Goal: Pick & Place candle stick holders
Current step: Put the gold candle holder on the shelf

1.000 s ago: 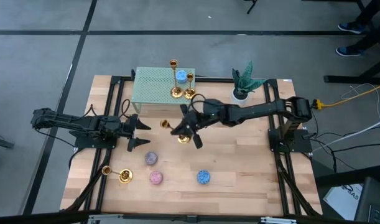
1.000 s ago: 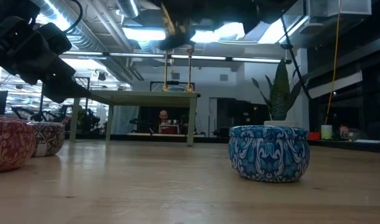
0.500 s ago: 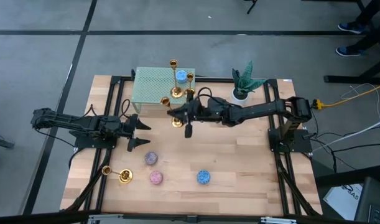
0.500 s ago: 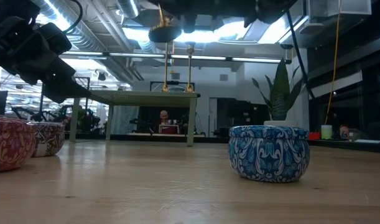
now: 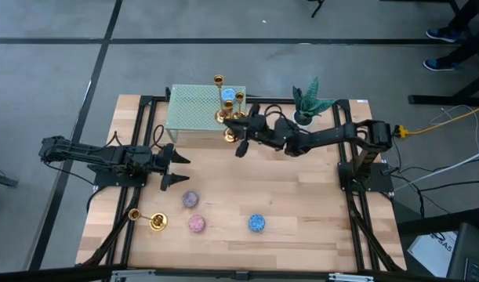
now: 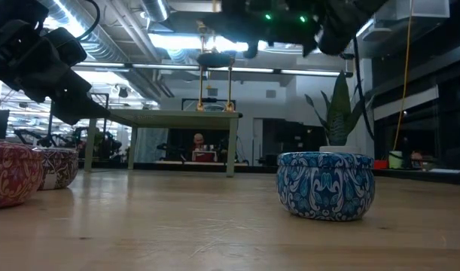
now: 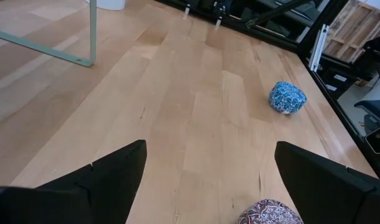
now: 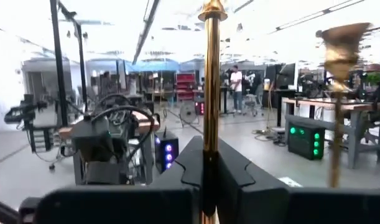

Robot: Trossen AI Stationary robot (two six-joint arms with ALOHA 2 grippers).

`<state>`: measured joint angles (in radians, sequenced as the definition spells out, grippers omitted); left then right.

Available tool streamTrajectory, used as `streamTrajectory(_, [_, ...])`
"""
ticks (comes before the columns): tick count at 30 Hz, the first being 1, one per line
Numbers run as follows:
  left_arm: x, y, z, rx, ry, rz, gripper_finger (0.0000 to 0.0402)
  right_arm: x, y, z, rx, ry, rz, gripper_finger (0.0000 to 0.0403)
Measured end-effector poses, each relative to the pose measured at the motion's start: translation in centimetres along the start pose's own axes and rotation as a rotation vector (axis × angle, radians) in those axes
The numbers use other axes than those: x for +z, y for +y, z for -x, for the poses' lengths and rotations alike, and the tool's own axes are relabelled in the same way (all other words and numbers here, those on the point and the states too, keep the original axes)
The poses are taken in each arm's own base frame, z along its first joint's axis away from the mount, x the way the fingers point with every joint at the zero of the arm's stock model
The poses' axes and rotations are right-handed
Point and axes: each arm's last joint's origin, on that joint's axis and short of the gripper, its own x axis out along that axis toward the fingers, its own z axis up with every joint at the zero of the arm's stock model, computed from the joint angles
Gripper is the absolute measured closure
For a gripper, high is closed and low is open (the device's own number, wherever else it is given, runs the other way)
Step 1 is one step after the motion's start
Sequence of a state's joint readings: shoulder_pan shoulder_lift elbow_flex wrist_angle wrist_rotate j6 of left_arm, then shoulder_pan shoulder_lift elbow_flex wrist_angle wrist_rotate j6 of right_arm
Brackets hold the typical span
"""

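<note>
My right gripper (image 5: 241,135) is shut on a gold candle stick holder (image 5: 229,130) at the near right corner of the green stand (image 5: 190,114). Two other gold holders (image 5: 220,98) (image 5: 239,108) stand on their round bases on the stand beside a blue candle (image 5: 227,95). A further holder (image 5: 149,221) stands upright on the table at the near left. My left gripper (image 5: 170,168) is open and empty over the table's left part. My right gripper pinches the holder's thin stem (image 8: 209,127) between its two fingers, which reach in about level from the table's right side and lie across the stem. The holder stands upright in the hold; its round base (image 6: 214,59) hangs clear above the stand's top.
A purple-grey candle (image 5: 190,199), a pink candle (image 5: 196,224) and a blue candle (image 5: 256,223) sit on the near part of the table. A potted plant (image 5: 306,106) stands at the far right, next to my right arm.
My right gripper has carried the holder from mid-table toward the far edge, up to the green stand's near right corner. The holder, slanting at first, has turned upright in the hold. My left arm has kept still.
</note>
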<state>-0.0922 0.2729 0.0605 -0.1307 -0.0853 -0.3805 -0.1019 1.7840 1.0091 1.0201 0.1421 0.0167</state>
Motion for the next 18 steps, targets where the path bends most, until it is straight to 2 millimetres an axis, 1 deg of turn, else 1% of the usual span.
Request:
streamTrajectory(2, [0.0, 0.0, 0.0, 0.000, 0.000, 0.000, 0.0049, -1.0, -0.3, 0.9, -0.003, 0.006, 0.000, 0.0388])
streamTrajectory(4, [0.0, 0.0, 0.0, 0.000, 0.000, 0.000, 0.0048, -1.6, -0.4, 1.4, -0.004, 0.019, 0.015, 0.0388])
streamTrajectory(9, [0.0, 0.0, 0.0, 0.000, 0.000, 0.000, 0.0049, -2.0, -1.0, 1.6, -0.005, 0.042, 0.107, 0.0387])
streamTrajectory(12, [0.0, 0.0, 0.0, 0.000, 0.000, 0.000, 0.0049, -2.0, -2.2, 1.4, 0.005, 0.047, 0.127, 0.0380])
streamTrajectory(18, [0.0, 0.0, 0.0, 0.000, 0.000, 0.000, 0.0049, -2.2, -4.8, 1.3, 0.158, 0.054, 0.126, 0.0388])
